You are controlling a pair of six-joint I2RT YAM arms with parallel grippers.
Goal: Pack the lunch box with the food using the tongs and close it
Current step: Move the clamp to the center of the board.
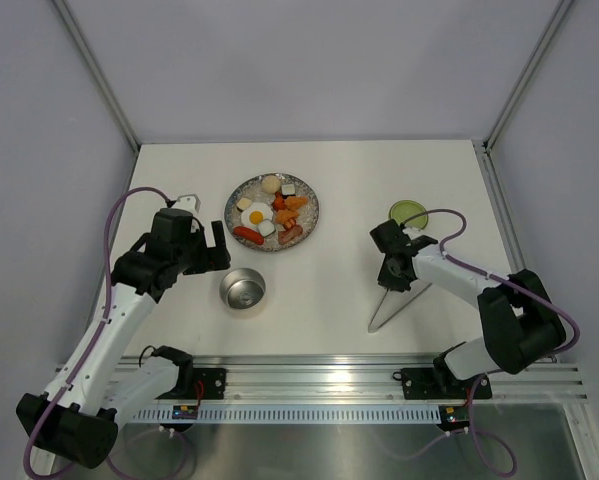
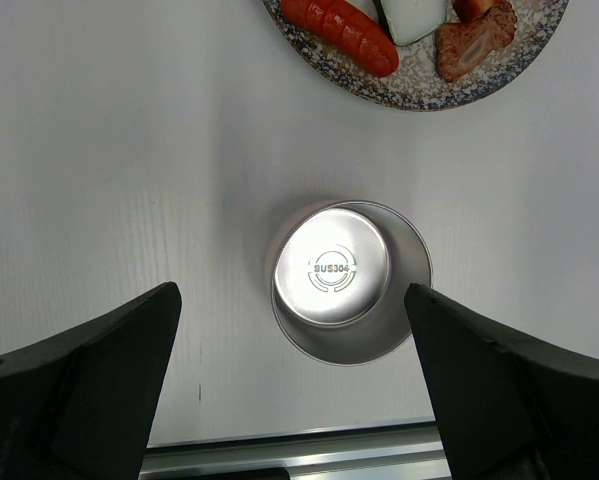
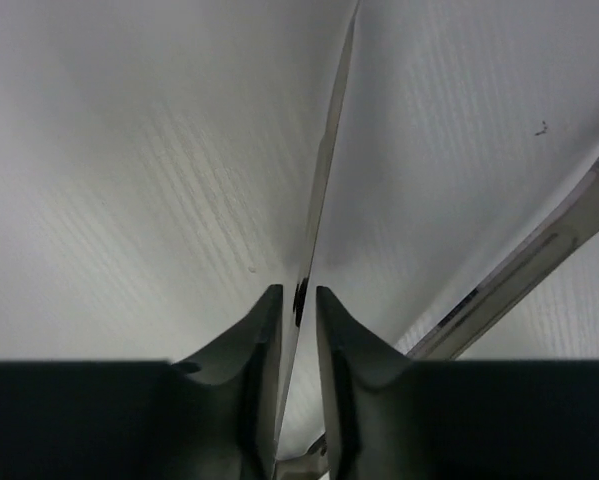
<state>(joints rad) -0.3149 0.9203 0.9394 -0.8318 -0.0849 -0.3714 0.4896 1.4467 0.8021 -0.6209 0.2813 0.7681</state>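
Lunch box [image 2: 349,280] shiny steel; tongs [image 3: 324,180] polished metal; plate [image 2: 419,92] speckled, glossy; table [image 2: 109,150] matt white.

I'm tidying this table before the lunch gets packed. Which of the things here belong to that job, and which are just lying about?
Belong to the job:
- lunch box
- green lid
- food
- tongs

Not part of it:
- plate, which only holds the food for now
- rail along the near edge, a fixture

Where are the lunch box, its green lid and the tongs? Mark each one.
lunch box [image 2: 339,275]: left wrist view, stamped base.
green lid [image 1: 409,212]: top view, centre.
tongs [image 3: 539,250]: right wrist view, free arm.
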